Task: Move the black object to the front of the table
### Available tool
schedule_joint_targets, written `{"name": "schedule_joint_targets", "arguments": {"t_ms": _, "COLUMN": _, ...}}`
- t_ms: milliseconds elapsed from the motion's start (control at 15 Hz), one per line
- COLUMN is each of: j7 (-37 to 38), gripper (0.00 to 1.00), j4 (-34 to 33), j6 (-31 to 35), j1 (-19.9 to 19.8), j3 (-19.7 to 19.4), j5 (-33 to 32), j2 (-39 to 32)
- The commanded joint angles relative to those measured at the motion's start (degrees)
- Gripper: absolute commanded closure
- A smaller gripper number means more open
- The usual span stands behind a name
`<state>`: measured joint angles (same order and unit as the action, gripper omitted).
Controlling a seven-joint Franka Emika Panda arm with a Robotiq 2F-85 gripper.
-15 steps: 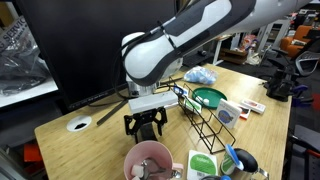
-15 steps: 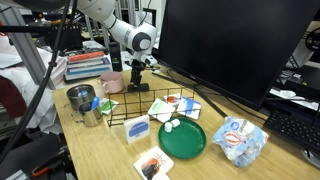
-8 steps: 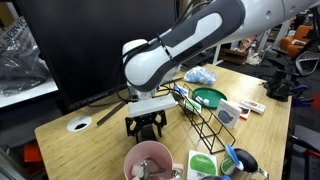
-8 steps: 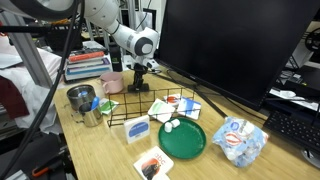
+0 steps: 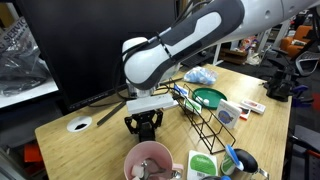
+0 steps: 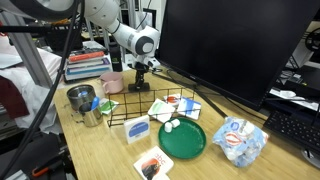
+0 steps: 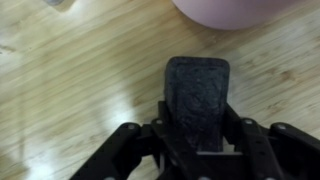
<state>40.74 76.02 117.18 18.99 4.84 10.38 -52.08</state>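
Observation:
In the wrist view the black object, a flat textured bar, lies on the light-wood table, and my gripper is shut on it, a finger pressed to each long side. Its near end is hidden under the gripper body. In both exterior views the gripper points straight down onto the table in front of the monitor; the bar itself shows dark between the jaws there.
A pink cup stands close beside the gripper. A black wire rack, a green plate and a metal cup stand nearby. The big monitor rises behind. A white grommet sits in the table.
The jaws have closed in from wide open onto the black object. The arm has sunk slightly and otherwise kept its place.

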Motion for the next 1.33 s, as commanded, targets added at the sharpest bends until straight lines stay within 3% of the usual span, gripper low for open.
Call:
{"name": "schedule_joint_targets", "arguments": {"t_ms": 0, "j7": 0.4, "gripper": 0.73, "j4": 1.2, "j6": 0.9, "j1": 0.4, "j3": -0.6, "j5": -0.8, "j2": 2.2}}
{"name": "schedule_joint_targets", "arguments": {"t_ms": 600, "j7": -3.8, "gripper": 0.73, "j4": 10.4, "j6": -2.6, "j1": -1.7, "j3": 0.2, "j5": -1.5, "j2": 16.4}}
{"name": "schedule_joint_targets", "arguments": {"t_ms": 1000, "j7": -15.2, "gripper": 0.73, "j4": 22.9, "j6": -4.2, "j1": -4.8, "j3": 0.5, "j5": -1.7, "j2": 30.4}}
{"name": "schedule_joint_targets", "arguments": {"t_ms": 1267, "j7": -24.2, "gripper": 0.73, "j4": 32.5, "j6": -8.7, "j1": -7.2, "j3": 0.9, "j5": -1.7, "j2": 39.7}}
